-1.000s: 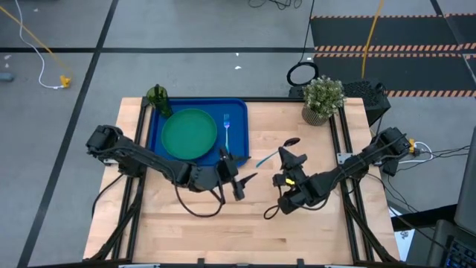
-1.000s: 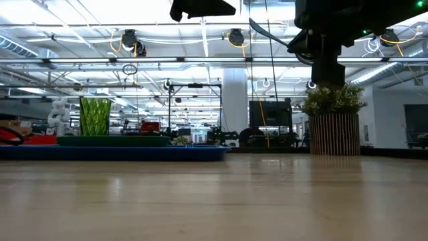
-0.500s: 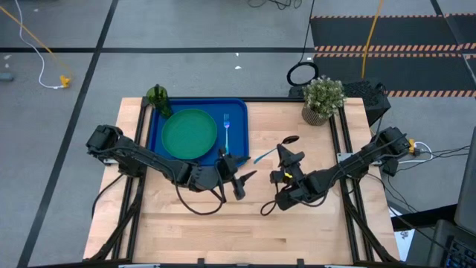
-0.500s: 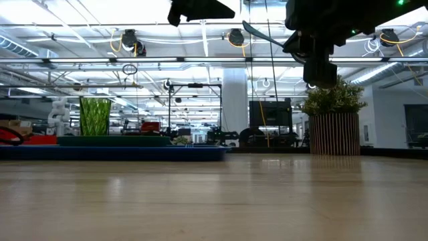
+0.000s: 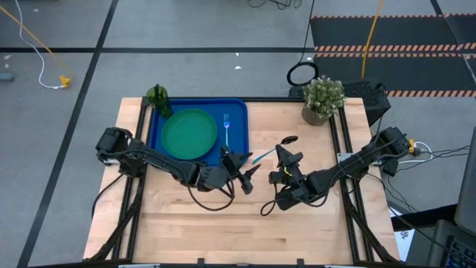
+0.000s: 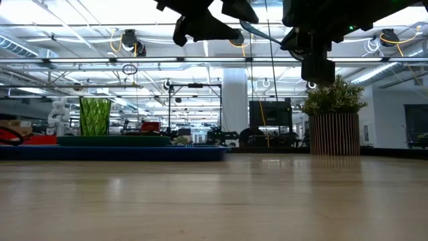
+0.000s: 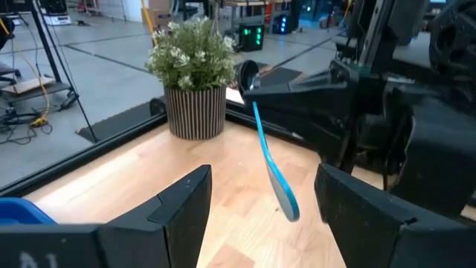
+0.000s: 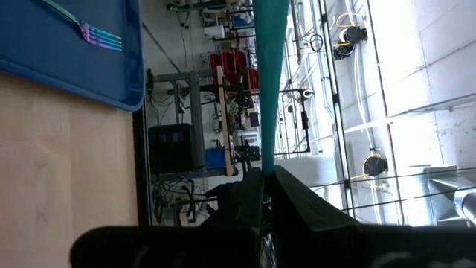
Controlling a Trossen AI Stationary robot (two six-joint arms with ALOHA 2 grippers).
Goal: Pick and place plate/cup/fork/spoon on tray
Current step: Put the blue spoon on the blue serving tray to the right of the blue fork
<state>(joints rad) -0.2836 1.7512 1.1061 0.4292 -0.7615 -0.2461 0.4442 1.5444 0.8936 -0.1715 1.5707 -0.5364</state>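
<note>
The blue tray (image 5: 156, 138) lies at the table's far left. On it rest the green plate (image 5: 189, 134) and the pale fork (image 5: 226, 128), with the dark-green cup (image 5: 158, 97) upright at its far left corner. The spoon (image 5: 271, 151), with a dark bowl and a light-blue handle, is in the air over the table's middle, and my right gripper (image 5: 283, 153) is shut on it. My left gripper (image 5: 248, 170) is open. Its fingers (image 7: 186, 205) stand on either side of the handle's free end (image 7: 288, 207) without touching it. My right gripper pinches the spoon's handle right by the bowl (image 7: 255, 95) between its two fingertips. It comes in about level from the table's right side. The spoon is lifted clear of the table. Its handle (image 8: 268, 67) sticks out past the fingertips toward my left gripper.
A potted plant (image 5: 322, 97) in a ribbed pot stands at the table's far right corner. Bare wood (image 5: 245, 231) stretches along the near half of the table. Black frame rails (image 5: 338, 141) run along the table's sides.
My left gripper has come down and moved toward the table's right, up to the spoon's handle, rolling somewhat as it went. It has stayed open. The spoon has stayed in my right gripper, clear of the table.
</note>
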